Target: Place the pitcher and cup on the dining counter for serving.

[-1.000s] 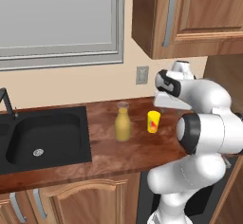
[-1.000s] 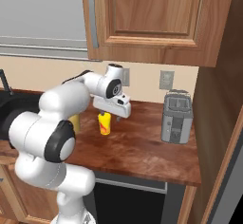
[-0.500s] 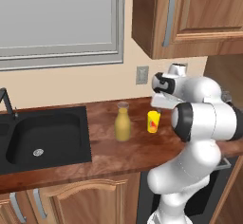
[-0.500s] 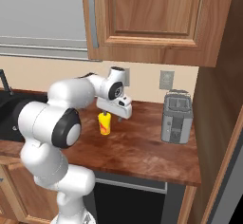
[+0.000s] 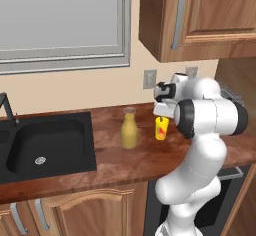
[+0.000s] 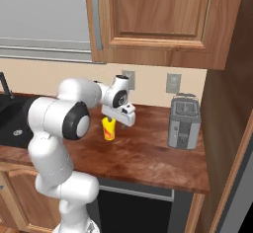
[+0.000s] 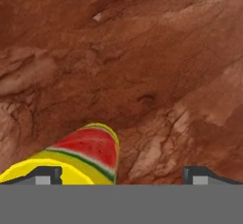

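Observation:
The pitcher (image 5: 129, 130), a clear glass carafe with yellow-orange contents, stands upright on the wood worktop (image 5: 150, 155). Just to its right stands the cup (image 5: 160, 128) (image 6: 108, 129), small and yellow with a red mark. My gripper (image 5: 161, 112) (image 6: 117, 123) hangs open just above the cup, pointing down. In the hand view the cup (image 7: 80, 159) lies at the lower left, close by the left fingertip (image 7: 45, 174) and off-centre between the jaws; my gripper (image 7: 123, 175) holds nothing. The dining counter is out of view.
A black sink (image 5: 45, 145) is set into the worktop on the left. A grey toaster (image 6: 184, 122) stands on the right by a tall wood side panel. Wall cabinets (image 6: 153, 19) hang above, and outlets sit on the back wall.
The hand has moved left and down toward the cup, and the elbow has swung around. The jaws stay open. Pitcher and cup have not moved.

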You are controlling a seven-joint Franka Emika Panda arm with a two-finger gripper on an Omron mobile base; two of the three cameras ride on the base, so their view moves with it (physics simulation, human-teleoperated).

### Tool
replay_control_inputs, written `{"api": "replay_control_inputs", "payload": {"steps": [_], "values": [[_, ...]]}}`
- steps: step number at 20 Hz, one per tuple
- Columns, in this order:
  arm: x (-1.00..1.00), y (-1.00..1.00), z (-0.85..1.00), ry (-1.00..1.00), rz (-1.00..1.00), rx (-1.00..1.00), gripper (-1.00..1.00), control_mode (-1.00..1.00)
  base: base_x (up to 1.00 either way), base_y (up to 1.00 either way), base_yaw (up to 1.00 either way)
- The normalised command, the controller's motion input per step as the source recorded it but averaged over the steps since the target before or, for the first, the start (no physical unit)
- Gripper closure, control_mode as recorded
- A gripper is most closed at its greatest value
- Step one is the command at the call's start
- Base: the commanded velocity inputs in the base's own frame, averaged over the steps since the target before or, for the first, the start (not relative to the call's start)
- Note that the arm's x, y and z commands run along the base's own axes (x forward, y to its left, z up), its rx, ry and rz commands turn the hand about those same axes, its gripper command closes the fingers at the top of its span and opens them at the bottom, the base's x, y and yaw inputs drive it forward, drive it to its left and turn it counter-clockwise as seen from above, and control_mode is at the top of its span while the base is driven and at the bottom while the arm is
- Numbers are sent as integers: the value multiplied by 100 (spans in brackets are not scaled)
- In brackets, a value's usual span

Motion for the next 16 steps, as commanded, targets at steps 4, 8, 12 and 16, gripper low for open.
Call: {"api": "replay_control_inputs", "payload": {"steps": [4, 8, 12, 16], "values": [[24, 14, -39, 0, -6, 0, -100, -100, 0, 0, 0], [9, 7, -45, 0, -5, 0, -100, -100, 0, 0, 0], [0, 4, -49, 0, -4, 0, 100, -100, 0, 0, 0], [0, 1, -37, 0, -1, 0, 100, -100, 0, 0, 0]]}}
